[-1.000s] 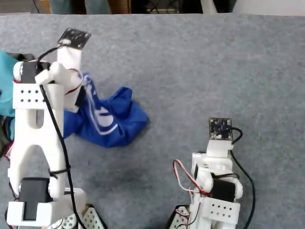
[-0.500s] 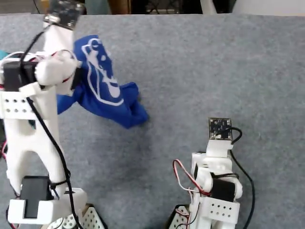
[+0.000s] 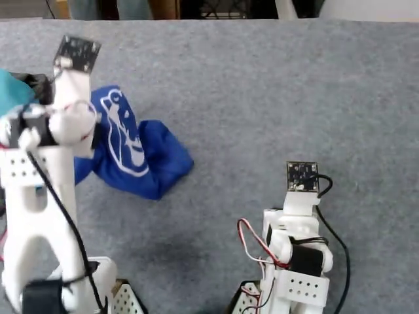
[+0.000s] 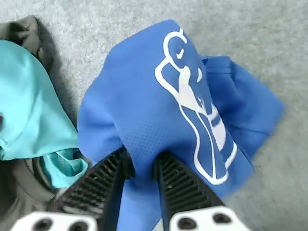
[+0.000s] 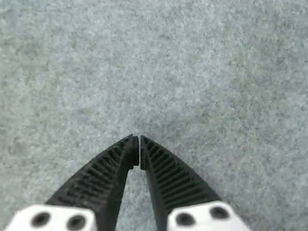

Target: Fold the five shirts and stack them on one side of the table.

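A blue shirt [image 3: 134, 154] with a white printed figure lies crumpled at the table's left side, partly lifted. My left gripper [image 4: 140, 166] is shut on a pinched fold of the blue shirt [image 4: 192, 110], and part of the cloth hangs from it above the grey table. Beside it lie a teal shirt [image 4: 26, 106] and a dark olive shirt [image 4: 19, 29], seen in the high view as a teal patch [image 3: 12, 88] at the left edge. My right gripper [image 5: 139, 142] is shut with nothing in it, held over bare table near the front right.
The grey felt table [image 3: 281, 91] stretches open across the middle and right. The right arm's base [image 3: 291, 261] stands at the front edge, the left arm's white links [image 3: 39, 196] along the left side.
The left arm first lifted the blue shirt up and toward the back, then lowered it and drew it leftward. The right arm stayed still.
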